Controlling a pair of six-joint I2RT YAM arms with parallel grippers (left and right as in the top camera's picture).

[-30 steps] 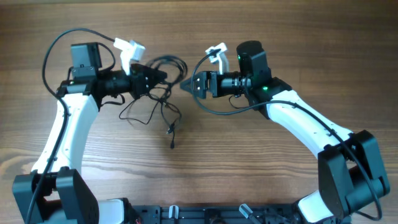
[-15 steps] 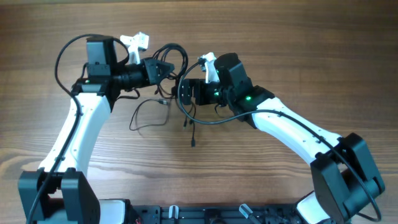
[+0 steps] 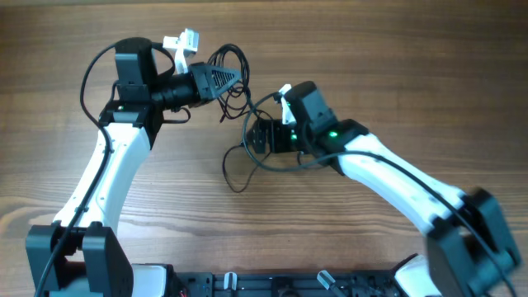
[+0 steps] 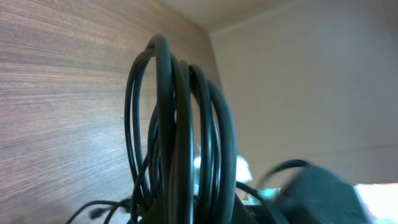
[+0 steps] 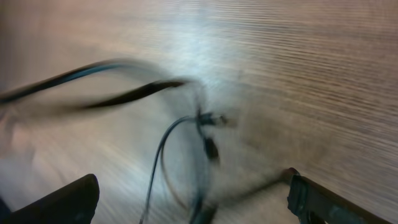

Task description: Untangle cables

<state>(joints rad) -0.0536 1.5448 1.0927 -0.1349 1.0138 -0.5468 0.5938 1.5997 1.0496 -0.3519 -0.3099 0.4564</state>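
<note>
Robot lab bench: wood-grain table [image 3: 371, 49], two white-and-black arms [image 3: 107, 177], plain pale wall [image 4: 311, 74] beyond it

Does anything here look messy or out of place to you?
Yes: the cables are one snarl. The left gripper is shut on a bunch of loops held up above the table, while loose strands trail down in front of the open right gripper. Nothing looks broken or spilled.
</note>
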